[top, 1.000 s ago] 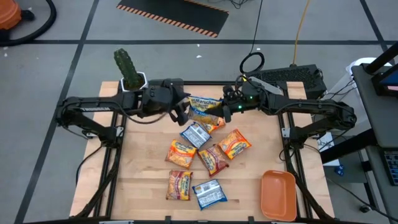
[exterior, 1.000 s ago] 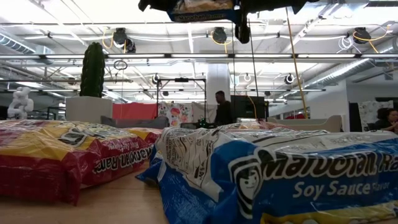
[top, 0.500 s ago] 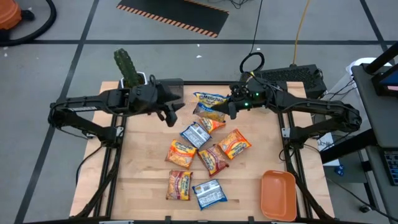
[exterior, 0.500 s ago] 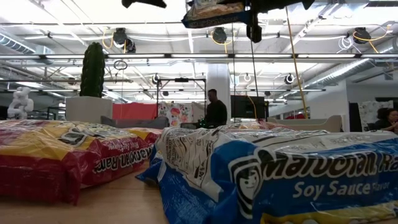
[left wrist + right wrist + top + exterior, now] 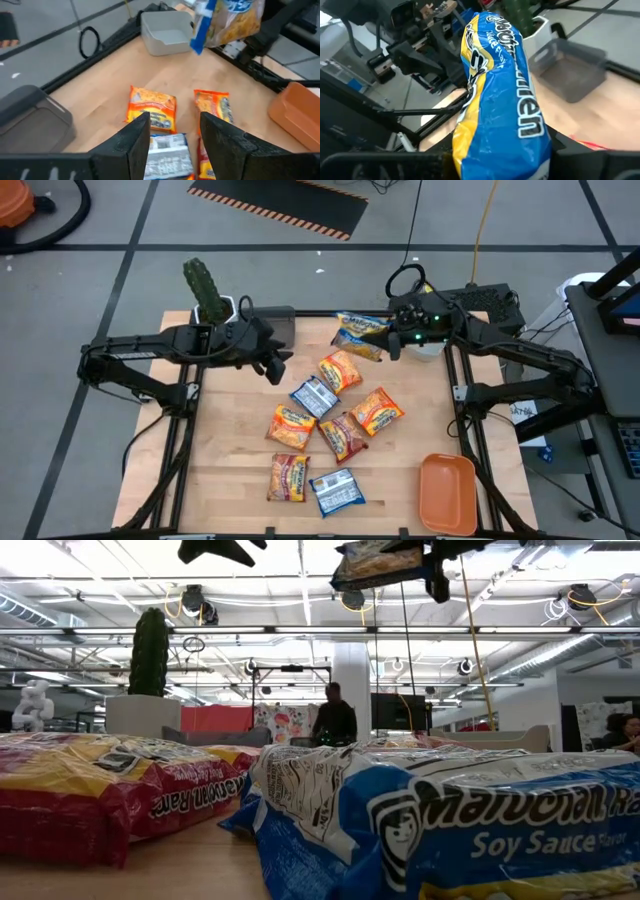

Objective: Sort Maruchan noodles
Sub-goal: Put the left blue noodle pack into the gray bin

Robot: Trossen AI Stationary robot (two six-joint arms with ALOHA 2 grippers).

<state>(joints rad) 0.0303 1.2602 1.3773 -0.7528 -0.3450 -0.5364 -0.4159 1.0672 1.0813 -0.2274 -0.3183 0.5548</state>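
Note:
My right gripper (image 5: 391,346) is up over the table's far right part, shut on a blue and yellow Maruchan packet (image 5: 360,335), which fills the right wrist view (image 5: 500,90) and shows at the top of the low view (image 5: 378,560). My left gripper (image 5: 275,366) hangs open over the far left part, above bare wood (image 5: 172,132). Several other packets lie flat on the table: an orange one (image 5: 340,370), a blue-white one (image 5: 315,395), a red-brown one (image 5: 343,436), and more toward the near edge. My right gripper pinches the blue and yellow packet by its end nearest the arm (image 5: 381,346), coming level from the table's right. The packet is lifted clear and sticks out from the fingers toward the table's left. The packet itself hides the place of contact in the right wrist view.
A dark grey bin (image 5: 282,327) stands at the far edge by the left arm. A pale bin (image 5: 167,31) sits under the right arm. An orange tray (image 5: 447,492) is at the near right corner, a potted cactus (image 5: 205,288) at the far left. A person (image 5: 332,720) stands behind.
My right gripper has carried the blue and yellow packet up and toward the table's far right corner, away from the pile. My left gripper, close by the packet a second ago, has drawn back toward the left and then kept still.

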